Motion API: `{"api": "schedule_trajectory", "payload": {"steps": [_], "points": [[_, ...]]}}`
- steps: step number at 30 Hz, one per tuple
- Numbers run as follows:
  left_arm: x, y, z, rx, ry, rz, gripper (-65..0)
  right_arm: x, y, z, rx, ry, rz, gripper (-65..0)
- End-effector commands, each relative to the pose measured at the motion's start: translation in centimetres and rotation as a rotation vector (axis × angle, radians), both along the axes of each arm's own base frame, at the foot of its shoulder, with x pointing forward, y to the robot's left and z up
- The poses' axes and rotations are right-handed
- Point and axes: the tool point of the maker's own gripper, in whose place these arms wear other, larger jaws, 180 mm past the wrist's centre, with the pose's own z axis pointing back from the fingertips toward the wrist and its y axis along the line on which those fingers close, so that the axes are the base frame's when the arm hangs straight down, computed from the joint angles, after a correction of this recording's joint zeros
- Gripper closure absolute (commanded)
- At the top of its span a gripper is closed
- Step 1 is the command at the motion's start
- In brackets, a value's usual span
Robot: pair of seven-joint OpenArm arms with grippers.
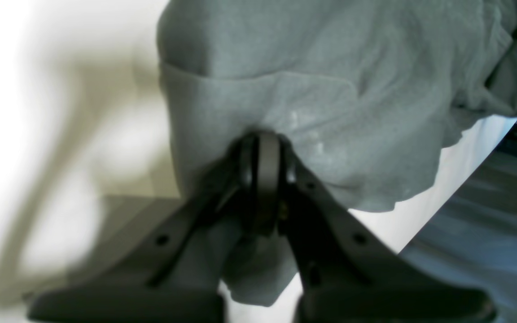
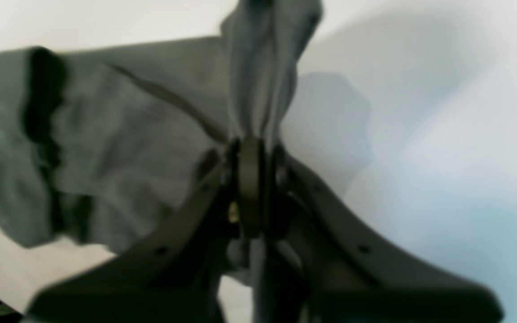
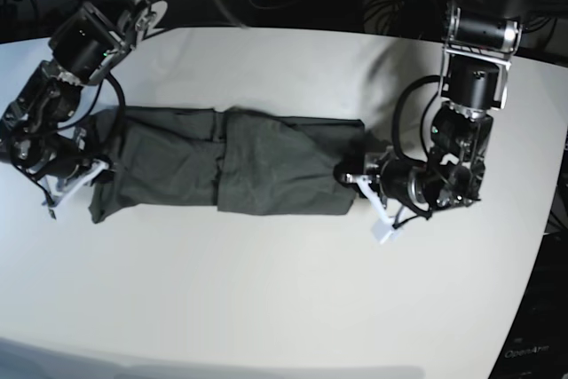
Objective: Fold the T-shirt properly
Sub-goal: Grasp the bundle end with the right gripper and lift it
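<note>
Lying stretched across the white table [image 3: 284, 290], the dark grey T-shirt [image 3: 266, 166] forms a long, narrow band running side to side in the base view, with a fold seam near its middle. Left gripper [image 1: 260, 143]: jaws pressed together, clamped on a bunched edge of the shirt; cloth puckers right at the tips. In the base view this gripper [image 3: 346, 175] sits at the shirt's right-hand end, low over the table. Right gripper [image 2: 251, 146]: jaws closed on a gathered ridge of fabric that rises past the tips in the right wrist view. In the base view it [image 3: 96, 170] is at the shirt's opposite end, where the cloth looks rumpled and narrower. Pale flecks show on the fabric just above the left gripper. The right wrist view is blurred.
</note>
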Motion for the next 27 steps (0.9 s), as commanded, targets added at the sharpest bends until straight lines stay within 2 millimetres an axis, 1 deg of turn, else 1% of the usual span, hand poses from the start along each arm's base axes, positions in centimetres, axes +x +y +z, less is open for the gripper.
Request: {"api": "schedule_trajectory", "payload": {"steps": [1, 3, 6, 8, 10, 13, 16, 22, 27], "points": [[-0.2, 2.0, -0.8, 0.098, 0.022, 0.003, -1.8, 0.6, -0.2, 1.0, -0.015, -0.026, 0.012, -0.9], [-0.2, 1.9, -0.8, 0.098, 0.021, 0.002, -1.8, 0.7, 0.3, 0.9, -0.017, -0.022, 0.034, -0.9], [-0.2, 2.0, -0.9, 0.099, 0.021, 0.001, -1.8, 1.1, 2.0, 0.7, -0.002, -0.021, 0.066, -0.9], [-0.2, 1.9, -0.8, 0.098, 0.021, 0.002, -1.8, 1.1, 2.4, 0.6, 0.002, -0.021, 0.075, -0.9], [-0.3, 1.9, -0.9, 0.096, 0.023, 0.002, -1.8, 1.4, 3.5, 0.6, 0.004, -0.020, 0.108, -0.9], [-0.3, 1.9, -0.9, 0.097, 0.023, 0.001, -1.8, 1.8, 4.6, 0.7, -0.008, -0.019, 0.151, -0.9], [-0.3, 1.9, -0.9, 0.099, 0.024, -0.001, -1.8, 2.4, 6.4, 0.8, -0.031, -0.017, 0.232, -0.9], [-0.4, 1.9, -1.0, 0.102, 0.026, -0.004, -1.8, 2.8, 8.9, 0.9, -0.057, -0.012, 0.339, -0.9], [-0.4, 1.9, -1.0, 0.100, 0.026, -0.004, -1.8, 3.2, 11.0, 1.1, -0.038, -0.024, 0.375, -0.9]]}}
